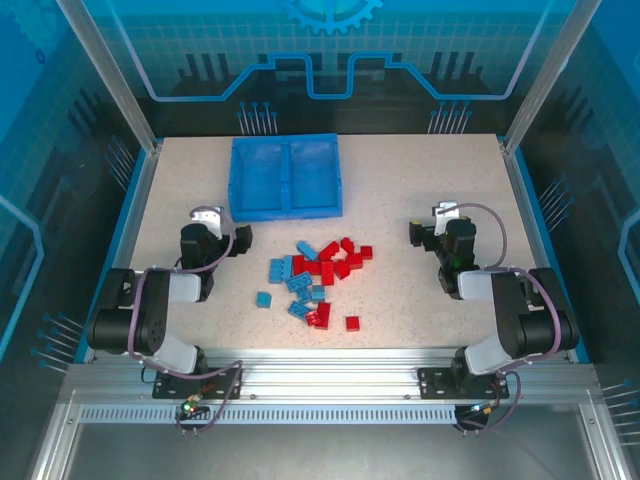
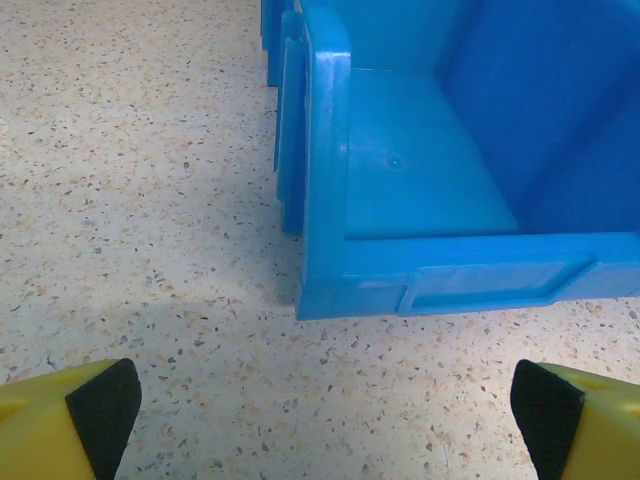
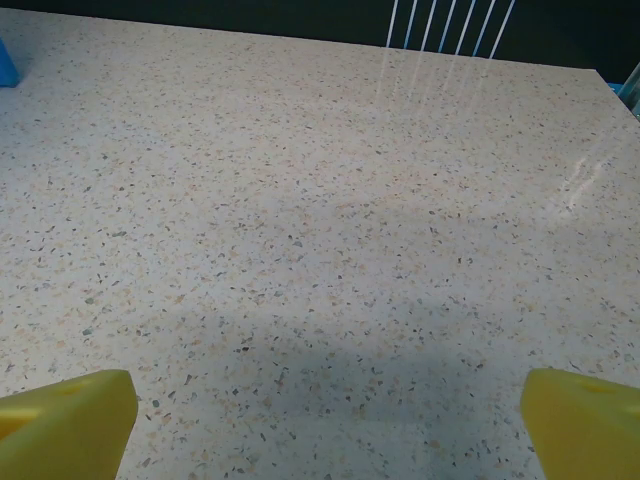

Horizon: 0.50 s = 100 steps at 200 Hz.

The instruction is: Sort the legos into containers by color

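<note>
Top cam: legos point(image 1: 318, 282) sit in a loose red+blue heap mid bench point(image 1: 420, 180), toward the near edge, w/ a few strays closer still. Some overlap, so no exact count. Bin point(image 1: 285, 212) is at the far edge, left of centre, well apart from the heap. Left jaws and right jaws are dark blobs from up there, can't read them. Wrist cams help: left pads point(image 2: 100, 410) and right fingertips point(image 3: 70, 425), cut off at the bottom corners, are spread fully wide w/ nothing btwn but bare bench. Left cam has the bin's near corner up close, rest cropped. Right cam catches a blue sliver point(image 3: 5, 62) top left, too small to ID.
</note>
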Tool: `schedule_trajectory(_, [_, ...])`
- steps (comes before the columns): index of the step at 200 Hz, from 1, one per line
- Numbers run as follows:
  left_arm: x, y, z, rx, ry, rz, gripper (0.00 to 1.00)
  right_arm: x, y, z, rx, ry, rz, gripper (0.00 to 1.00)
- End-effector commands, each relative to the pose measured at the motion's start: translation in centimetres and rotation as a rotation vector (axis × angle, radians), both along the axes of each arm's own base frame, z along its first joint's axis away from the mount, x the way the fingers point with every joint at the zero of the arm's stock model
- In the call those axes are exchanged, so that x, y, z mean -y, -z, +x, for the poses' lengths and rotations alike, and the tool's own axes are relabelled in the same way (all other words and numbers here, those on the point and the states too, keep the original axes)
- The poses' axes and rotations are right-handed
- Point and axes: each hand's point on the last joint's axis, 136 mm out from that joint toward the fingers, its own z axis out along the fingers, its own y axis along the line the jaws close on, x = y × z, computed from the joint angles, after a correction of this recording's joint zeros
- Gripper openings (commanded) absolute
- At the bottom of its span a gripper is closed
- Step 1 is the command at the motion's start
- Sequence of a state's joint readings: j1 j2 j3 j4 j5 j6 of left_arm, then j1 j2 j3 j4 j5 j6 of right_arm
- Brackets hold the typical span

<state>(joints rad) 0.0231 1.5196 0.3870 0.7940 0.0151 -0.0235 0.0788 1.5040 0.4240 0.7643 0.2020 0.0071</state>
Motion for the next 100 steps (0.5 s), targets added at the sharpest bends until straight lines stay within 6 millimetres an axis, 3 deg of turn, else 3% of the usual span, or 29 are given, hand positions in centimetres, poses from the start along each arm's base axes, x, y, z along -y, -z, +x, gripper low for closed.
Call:
schedule_trajectory(1, [0.01, -1.19, 0.79, 0.038, 0.004, 0.02, 0.99, -0.19, -0.23, -0.03, 0.019, 0.001, 0.012, 1.0])
schedule_trajectory(100, [0.02, -1.19, 0.78, 0.038, 0.003, 0.02, 0.99, -0.24, -0.13, -0.05, 0.015, -0.002, 0.015, 1.0])
